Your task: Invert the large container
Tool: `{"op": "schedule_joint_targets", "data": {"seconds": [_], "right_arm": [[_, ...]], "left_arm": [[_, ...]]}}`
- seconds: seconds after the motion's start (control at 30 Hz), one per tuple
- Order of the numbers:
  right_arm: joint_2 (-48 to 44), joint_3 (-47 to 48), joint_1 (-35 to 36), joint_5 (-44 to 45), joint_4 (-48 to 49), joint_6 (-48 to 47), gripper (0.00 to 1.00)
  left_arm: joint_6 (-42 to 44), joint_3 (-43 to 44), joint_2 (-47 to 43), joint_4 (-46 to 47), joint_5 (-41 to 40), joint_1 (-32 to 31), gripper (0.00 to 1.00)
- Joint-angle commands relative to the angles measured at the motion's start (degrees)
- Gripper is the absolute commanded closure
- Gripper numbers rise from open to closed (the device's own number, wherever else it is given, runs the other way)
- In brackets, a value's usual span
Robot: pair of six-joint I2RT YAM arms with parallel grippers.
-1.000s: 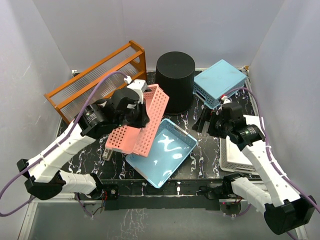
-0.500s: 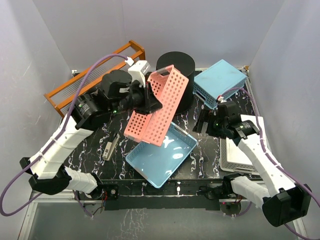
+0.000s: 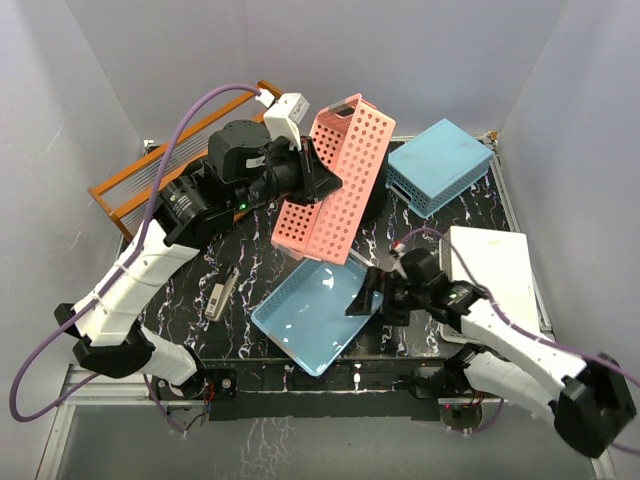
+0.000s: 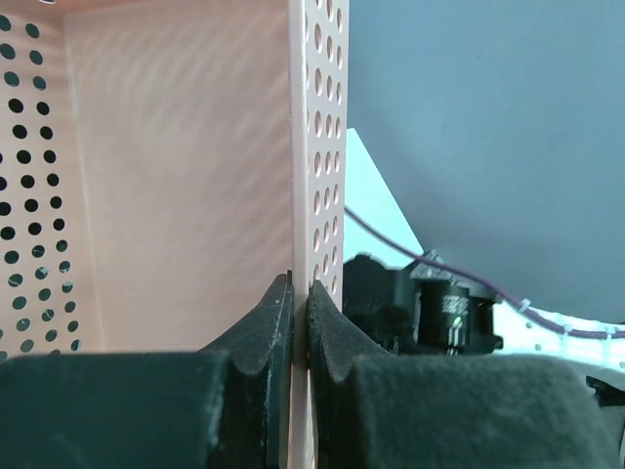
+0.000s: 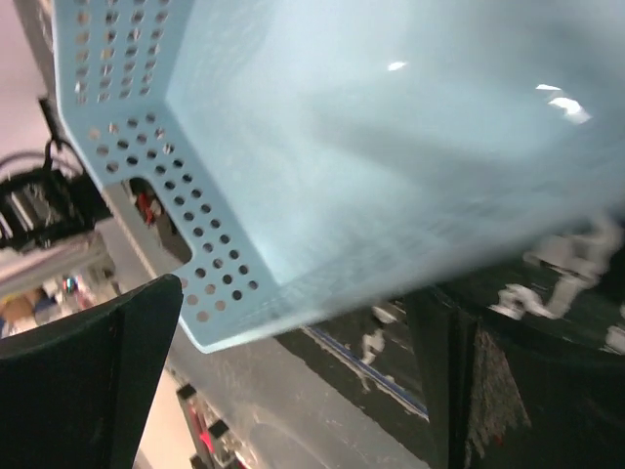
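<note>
We saw left fingers [image 4: 256,337] pinching the pink perforated plastic basket [image 3: 340,185] aloft, right fingers [image 5: 98,376] spread by the empty pale-blue rectangular tray [image 3: 318,312].

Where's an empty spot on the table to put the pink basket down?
Best: bare tabletop between the orange rack and the light blue tray, beside a small grey object. Smaller gap: between tray, blue basket and white basket. Back middle is crowded.
</note>
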Motion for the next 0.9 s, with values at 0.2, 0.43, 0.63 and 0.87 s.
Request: {"op": "schedule_joint_targets", "data": {"seconds": [0.2,0.43,0.63,0.87], "right_arm": [[34.36,12.07,21.50,1.43,51.34,15.93,0.02],[39.62,18.90,21.84,3.27,50.19,13.12,0.02],[30.00,14.25,20.75,10.52,38.14,8.64,0.02],[15.72,20.00,7.19,31.68,0.47,-7.60,0.02]], "left_arm": [[-0.01,0.45,-3.23,6.11,0.61,0.08,1.00],[-0.55,-0.38,-3.47,5.63,-0.13,0.09,1.00],[0.07,-2.61,-5.21,7.08,-0.74,0.06,1.00],[-0.10,-4.56,-5.38,5.97,-0.81,0.14,1.00]]}}
